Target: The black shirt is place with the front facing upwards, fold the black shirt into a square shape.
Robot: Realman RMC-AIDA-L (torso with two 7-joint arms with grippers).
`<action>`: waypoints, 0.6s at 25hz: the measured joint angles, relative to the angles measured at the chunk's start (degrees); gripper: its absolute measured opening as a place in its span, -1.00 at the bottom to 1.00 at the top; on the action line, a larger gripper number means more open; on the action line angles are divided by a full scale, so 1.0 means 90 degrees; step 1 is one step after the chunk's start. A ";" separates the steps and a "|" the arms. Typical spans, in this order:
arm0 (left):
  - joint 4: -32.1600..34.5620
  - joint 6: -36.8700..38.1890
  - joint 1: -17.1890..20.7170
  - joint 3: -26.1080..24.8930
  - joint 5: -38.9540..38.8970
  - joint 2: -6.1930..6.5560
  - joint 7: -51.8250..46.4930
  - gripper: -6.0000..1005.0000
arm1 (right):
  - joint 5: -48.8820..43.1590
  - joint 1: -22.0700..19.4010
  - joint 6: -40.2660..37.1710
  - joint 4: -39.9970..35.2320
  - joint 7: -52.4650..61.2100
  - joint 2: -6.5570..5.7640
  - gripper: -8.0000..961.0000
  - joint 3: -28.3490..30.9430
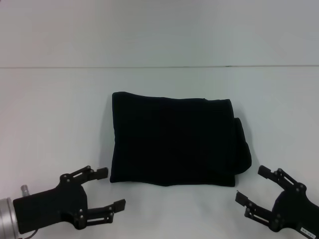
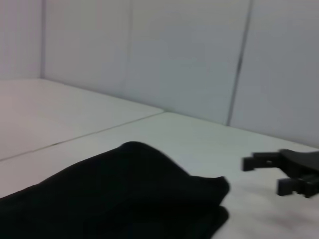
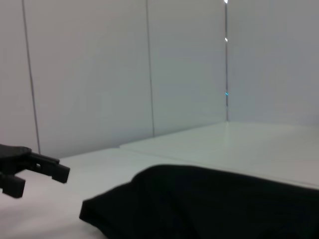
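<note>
No containers anywhere; only the black shirt on the white surface. Shirt lies folded into a thick near-square block at the middle of the surface, no lettering or label showing. Top edge fairly straight, left edge straight, near edge slightly wavy. Right edge is uneven: a folded layer bulges out past the main block near the lower right corner. In the left wrist view the shirt shows a rounded stacked corner, layers on top of each other; same in the right wrist view.

Left claw sits low at the near left, just off the shirt's near left corner, not touching cloth, 2 fingers spread apart, holding nothing. Right claw sits at the near right, just beside the bulging corner, also clear of the cloth, fingers spread apart and empty.

Bare surface runs all round the shirt, widest to the left, right and far side. Walls stand behind the surface's far edge.
</note>
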 joint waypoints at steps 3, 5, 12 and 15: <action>-0.0231 -0.0122 -0.0061 -0.0242 -0.0032 0.0004 0.0002 0.81 | -0.0001 -0.0038 0.0075 0.0000 -0.0005 0.0000 0.94 0.0023; -0.0396 -0.0155 -0.0154 -0.0412 -0.0033 0.0020 -0.0003 0.81 | 0.0000 -0.0018 0.0090 0.0000 -0.0009 0.0000 0.94 0.0044; -0.0469 -0.0185 -0.0215 -0.0456 0.0003 0.0020 0.0018 0.81 | -0.0001 0.0033 0.0105 -0.0005 -0.0066 0.0000 0.94 0.0046; -0.0470 -0.0227 -0.0183 -0.0459 0.0000 0.0033 0.0031 0.81 | -0.0002 0.0033 0.0118 -0.0006 -0.0072 -0.0007 0.94 0.0054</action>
